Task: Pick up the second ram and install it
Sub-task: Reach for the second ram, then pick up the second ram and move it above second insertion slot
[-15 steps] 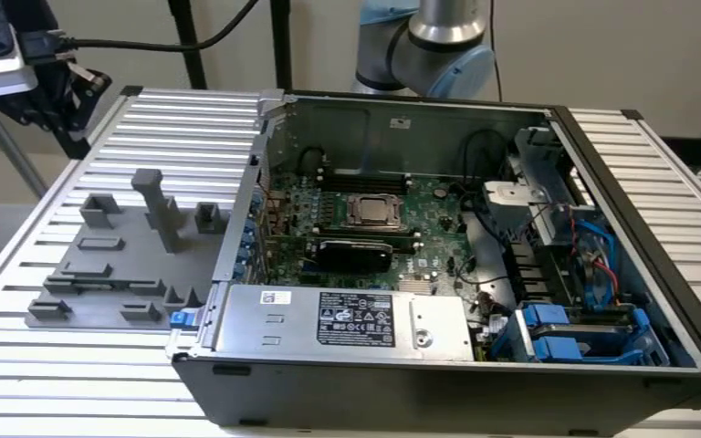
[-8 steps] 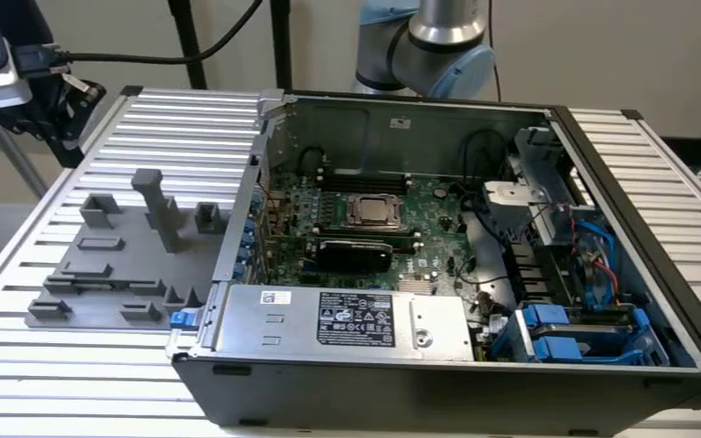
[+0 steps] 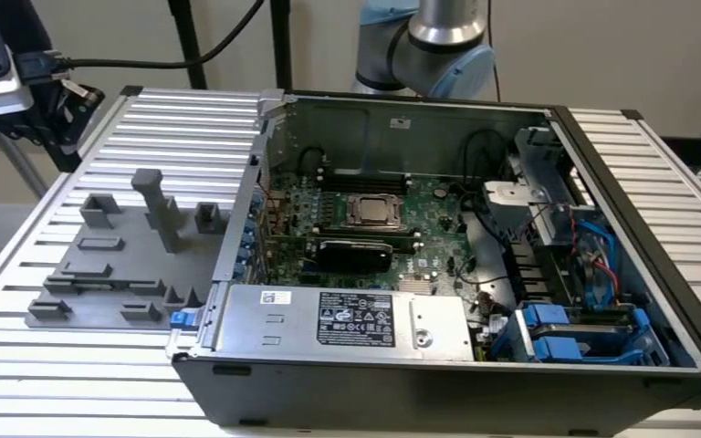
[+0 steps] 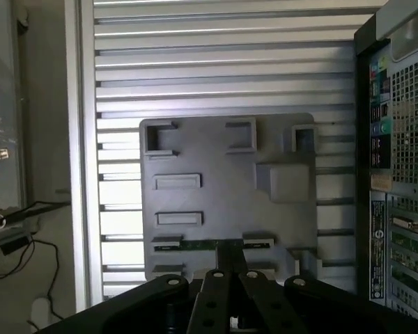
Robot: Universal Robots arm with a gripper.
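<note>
The gripper [image 4: 230, 254] hangs over the grey plate [image 4: 216, 160]. Its fingers [image 4: 225, 259] are drawn narrow, tips together with no gap that I can make out, and they hold nothing that I can see. Right beneath those tips lies the ram [image 4: 195, 244], a thin green stick on the plate with each end seated in a small block [image 4: 166, 243]. From the wrist view the tips overlap its middle, and whether they touch it I cannot tell. Farther out past the fingertips, the same plate carries more grey holders [image 4: 177, 181], some flat and some shaped like brackets along the far edge. The plate rests on the slatted table [image 4: 223, 76]. Off to one side of the gripper stands the case [image 4: 397, 174], its rear panel of ports and mesh facing the plate. In the exterior view the case [image 3: 387, 392] lies open on its side, showing the board [image 3: 326, 228]. The socket [image 3: 375, 212] sits in the board's middle, and a silver power supply [image 3: 344, 319] runs along the near edge. The plate [image 3: 120, 265] sits on the exterior view's left of the case, and the arm [image 3: 430, 46] rises behind it.
</note>
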